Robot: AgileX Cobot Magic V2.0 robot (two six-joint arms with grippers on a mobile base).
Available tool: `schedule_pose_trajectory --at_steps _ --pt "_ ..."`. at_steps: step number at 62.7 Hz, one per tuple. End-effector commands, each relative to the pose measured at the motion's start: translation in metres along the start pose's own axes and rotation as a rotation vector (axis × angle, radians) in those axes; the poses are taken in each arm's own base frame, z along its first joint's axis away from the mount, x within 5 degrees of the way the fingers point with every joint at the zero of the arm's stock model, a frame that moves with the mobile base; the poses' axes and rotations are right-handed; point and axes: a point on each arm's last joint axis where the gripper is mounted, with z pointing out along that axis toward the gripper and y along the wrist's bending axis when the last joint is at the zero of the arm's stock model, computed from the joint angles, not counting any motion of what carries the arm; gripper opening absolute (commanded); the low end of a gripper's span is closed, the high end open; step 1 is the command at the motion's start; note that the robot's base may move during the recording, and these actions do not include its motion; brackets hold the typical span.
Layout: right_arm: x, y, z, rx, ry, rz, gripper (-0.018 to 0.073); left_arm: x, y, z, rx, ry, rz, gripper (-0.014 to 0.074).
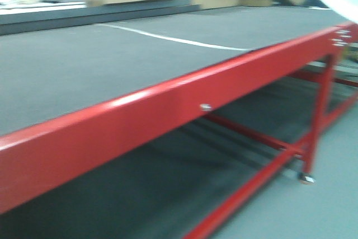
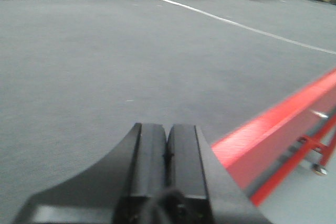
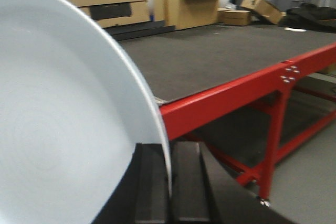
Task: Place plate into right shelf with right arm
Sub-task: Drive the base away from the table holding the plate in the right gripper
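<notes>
Near worktop (image 3: 220, 98) edge: pinching plate (image 3: 63, 119) by thin rim only with right end effector (image 3: 169, 182), clamped narrow; could slip or clip worktop rail; shelf unseen.

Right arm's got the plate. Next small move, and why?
Probably swing the right end effector, shut on the rim of the plate, a little to the right to look for the shelf. No steel shelf shows in any view, only the red-framed table, so a placing move now would be blind.
</notes>
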Motion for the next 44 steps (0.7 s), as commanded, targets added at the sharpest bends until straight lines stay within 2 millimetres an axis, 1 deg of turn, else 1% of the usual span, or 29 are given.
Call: schedule_pose_trajectory --at_steps 1,44 --pt "-0.0179 0.0005 -0.0015 0.003 -0.119 0.001 0.0054 -0.0052 0.0011 -0.0008 -0.012 -0.089 -0.015 -0.0128" --pt "-0.0179 0.0005 -0.0015 0.003 -0.119 0.001 0.0054 -0.0052 0.0011 -0.0008 -0.012 -0.089 -0.015 -0.0128"
